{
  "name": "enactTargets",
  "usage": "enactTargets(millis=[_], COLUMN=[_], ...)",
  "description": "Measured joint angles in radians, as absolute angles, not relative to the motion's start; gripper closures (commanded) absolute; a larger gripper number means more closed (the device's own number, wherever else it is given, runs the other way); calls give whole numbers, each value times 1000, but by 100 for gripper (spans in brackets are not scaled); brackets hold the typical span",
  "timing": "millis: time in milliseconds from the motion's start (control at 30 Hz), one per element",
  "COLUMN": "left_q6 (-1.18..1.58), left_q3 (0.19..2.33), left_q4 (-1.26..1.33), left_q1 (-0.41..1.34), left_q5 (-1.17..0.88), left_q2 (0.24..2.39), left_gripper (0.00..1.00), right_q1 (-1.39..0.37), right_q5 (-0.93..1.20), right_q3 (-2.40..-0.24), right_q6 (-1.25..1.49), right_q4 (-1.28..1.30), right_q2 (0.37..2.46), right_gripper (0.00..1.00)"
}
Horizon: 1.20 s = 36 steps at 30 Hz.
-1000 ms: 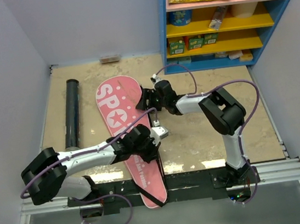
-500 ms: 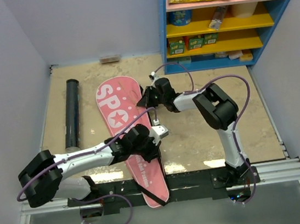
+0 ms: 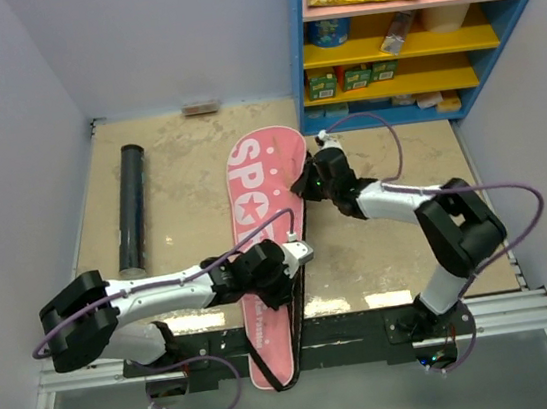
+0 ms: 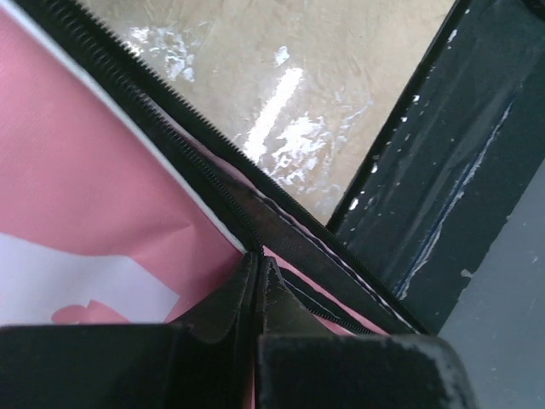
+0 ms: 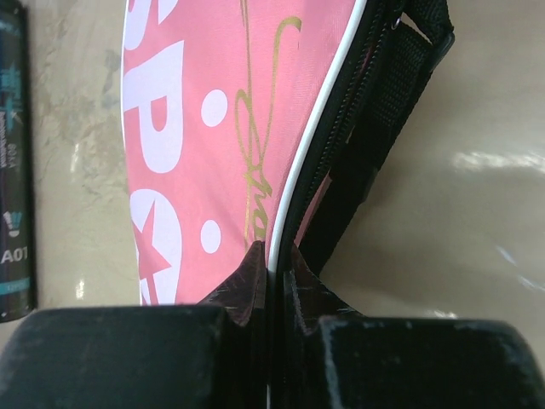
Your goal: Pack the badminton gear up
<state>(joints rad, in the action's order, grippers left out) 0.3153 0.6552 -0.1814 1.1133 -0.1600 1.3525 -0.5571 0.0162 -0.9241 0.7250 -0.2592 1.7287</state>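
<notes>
Desk [image 3: 399,238] carries the pink bag [image 3: 264,191]; we have left hand [image 3: 284,272] at 4 o'clock, right hand [image 3: 305,182] at 2 o'clock clamped on its rim, so move both together.

1. We see the left arm [image 3: 154,293] folded low. Its elbow juts out to the far left, and its forearm runs rightward just beyond the bases.
2. The left gripper [image 3: 283,264] ends that reach near the middle. Its jaws are pressed together on the zipped edge of the pink bag [image 3: 265,180], toward the narrow end.
3. We see the right arm [image 3: 394,199] rise from its base and bend at an elbow out to the right. Its forearm then stretches away and leftward.
4. The right gripper [image 3: 309,182] pinches the bag's piped rim at the wide end, with only the rim between its jaws.
5. We find both grippers on the bag's right edge, well apart from each other.
</notes>
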Motion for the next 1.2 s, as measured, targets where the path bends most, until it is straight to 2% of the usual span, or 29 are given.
enactTargets(millis=[333, 567, 733, 933, 1067, 1200], left_q6=[434, 463, 450, 398, 361, 326], left_q3=[706, 836, 908, 928, 928, 928], left_q4=[-223, -320, -397, -419, -406, -379], left_q1=[1199, 1212, 1204, 1114, 1000, 904], left_q5=[-58, 93, 204, 251, 276, 295], left_q2=[1372, 1522, 1628, 1646, 1645, 1637], left_gripper=[100, 100, 100, 100, 100, 100], right_q1=[-549, -540, -534, -534, -535, -537], right_q5=[-353, -517, -569, -593, -580, -585], right_q3=[-701, -662, -570, -514, -523, -633], right_q6=[869, 1024, 1149, 1262, 1308, 1316], right_q4=[104, 308, 347, 329, 256, 199], right_q2=[1266, 1136, 1116, 1138, 1259, 1423], right_gripper=[100, 100, 100, 100, 100, 100])
